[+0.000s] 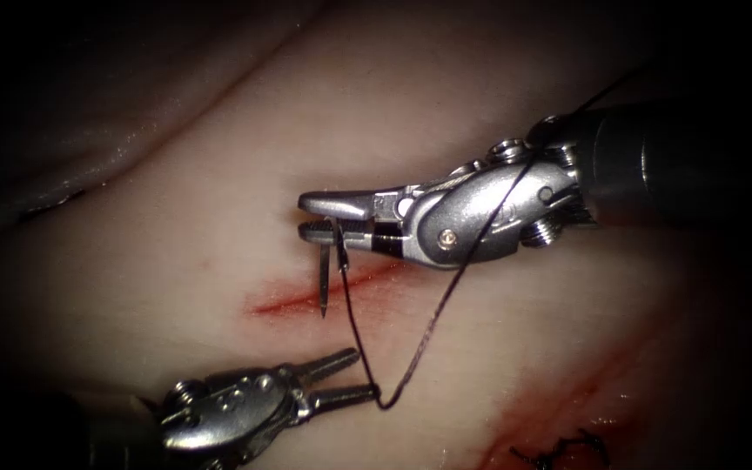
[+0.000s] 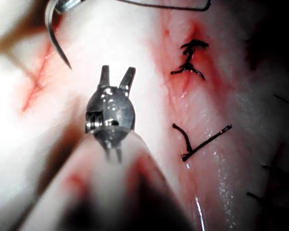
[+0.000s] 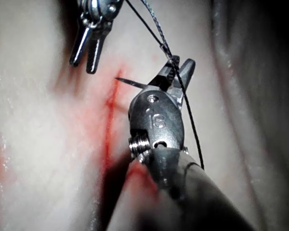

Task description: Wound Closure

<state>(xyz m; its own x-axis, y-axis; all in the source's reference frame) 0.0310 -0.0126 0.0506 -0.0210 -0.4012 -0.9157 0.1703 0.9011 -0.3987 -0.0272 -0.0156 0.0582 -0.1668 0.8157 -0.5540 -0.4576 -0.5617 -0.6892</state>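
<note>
My right tool [image 1: 304,218] comes in from the right above the cut [image 1: 367,278] and is shut on the curved needle [image 1: 323,277] near its thread end. The needle hangs free, its point just over the cut's red line, not in the tissue [image 1: 176,226]. It also appears in the wrist views as the needle [image 2: 53,36] and the needle [image 3: 130,83]. The dark thread [image 1: 354,322] drops from the needle, bends at the lower jaw of my left tool [image 1: 363,374], then climbs across the right tool's wrist. The left tool [image 2: 118,69] stands open with nothing between its jaws.
A second red line at the lower right carries dark stitch knots [image 1: 559,453], seen closer as a knotted stitch [image 2: 190,60] and cut thread ends [image 2: 200,144]. Red fluid stains the tissue around both lines. A fold of tissue [image 1: 132,130] rises at the upper left.
</note>
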